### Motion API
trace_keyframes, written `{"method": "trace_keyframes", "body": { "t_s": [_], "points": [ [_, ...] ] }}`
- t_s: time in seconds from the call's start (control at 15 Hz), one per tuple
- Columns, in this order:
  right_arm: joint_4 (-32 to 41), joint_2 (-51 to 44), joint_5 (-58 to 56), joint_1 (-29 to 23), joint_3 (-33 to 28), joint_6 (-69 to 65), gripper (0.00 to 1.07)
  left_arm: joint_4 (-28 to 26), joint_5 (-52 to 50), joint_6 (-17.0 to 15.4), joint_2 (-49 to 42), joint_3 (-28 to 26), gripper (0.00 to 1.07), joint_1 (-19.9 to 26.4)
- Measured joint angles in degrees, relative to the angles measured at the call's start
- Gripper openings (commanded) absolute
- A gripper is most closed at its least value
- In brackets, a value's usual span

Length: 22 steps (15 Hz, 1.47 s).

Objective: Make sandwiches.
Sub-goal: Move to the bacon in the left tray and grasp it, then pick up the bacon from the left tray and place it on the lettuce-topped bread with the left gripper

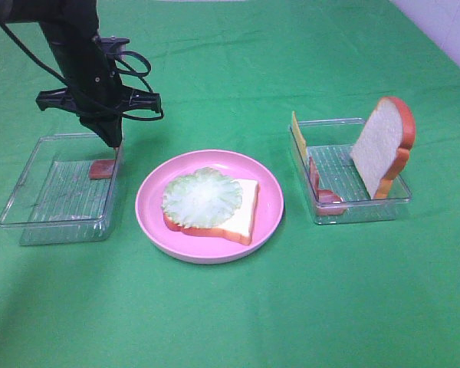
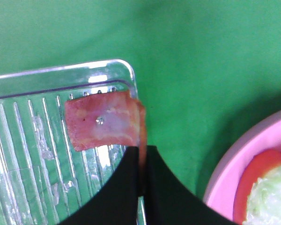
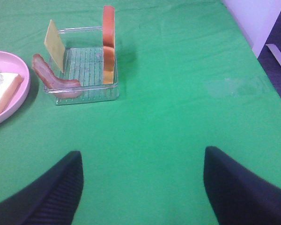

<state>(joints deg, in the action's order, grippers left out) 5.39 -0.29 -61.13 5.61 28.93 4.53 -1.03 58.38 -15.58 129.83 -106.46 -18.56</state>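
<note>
Two bacon strips (image 1: 102,169) (image 1: 327,199): left claw (image 2: 143,159) clamps one, right claw (image 3: 143,154) gapes empty.

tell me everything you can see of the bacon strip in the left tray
The bacon strip is a thin toy piece, pink-red with paler streaks and a glossy, plastic look. Most of it lies flat on the ribbed floor of the clear tray, near one corner. One edge is turned up beside the tray wall and pinched between the black fingers of the left gripper, which is shut on it.
</note>
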Motion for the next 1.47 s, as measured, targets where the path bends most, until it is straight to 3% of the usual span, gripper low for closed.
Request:
{"method": "trace_keyframes", "body": {
  "t_s": [0.33,0.47,0.6,0.67,0.87,1.2,1.33,1.47],
  "points": [
    [0.0,0.0,0.0,0.0,0.0,0.0,0.69,-0.9,0.3,0.0,-4.4,0.0,0.0,0.0],
    [0.0,0.0,0.0,0.0,0.0,0.0,0.69,-4.9,-0.1,0.2,-7.2,0.0,0.0,0.0],
    [0.0,0.0,0.0,0.0,0.0,0.0,0.69,-13.8,-0.2,4.2,-8.8,0.0,0.0,0.0],
    [0.0,0.0,0.0,0.0,0.0,0.0,0.69,-24.0,-0.2,10.4,-9.0,0.0,0.0,-0.5],
    [0.0,0.0,0.0,0.0,0.0,0.0,0.69,-31.5,-1.4,15.6,-9.0,0.0,0.0,-4.9],
    [0.0,0.0,0.0,0.0,0.0,0.0,0.69,-31.5,-1.8,16.0,-6.7,0.0,0.0,-12.8],
    [0.0,0.0,0.0,0.0,0.0,0.0,0.69,-29.6,-1.7,16.0,-5.2,0.0,0.0,-13.5],
    [0.0,0.0,0.0,0.0,0.0,0.0,0.69,-22.7,-0.6,13.9,-2.9,0.0,0.0,-13.5]
  ]
}}
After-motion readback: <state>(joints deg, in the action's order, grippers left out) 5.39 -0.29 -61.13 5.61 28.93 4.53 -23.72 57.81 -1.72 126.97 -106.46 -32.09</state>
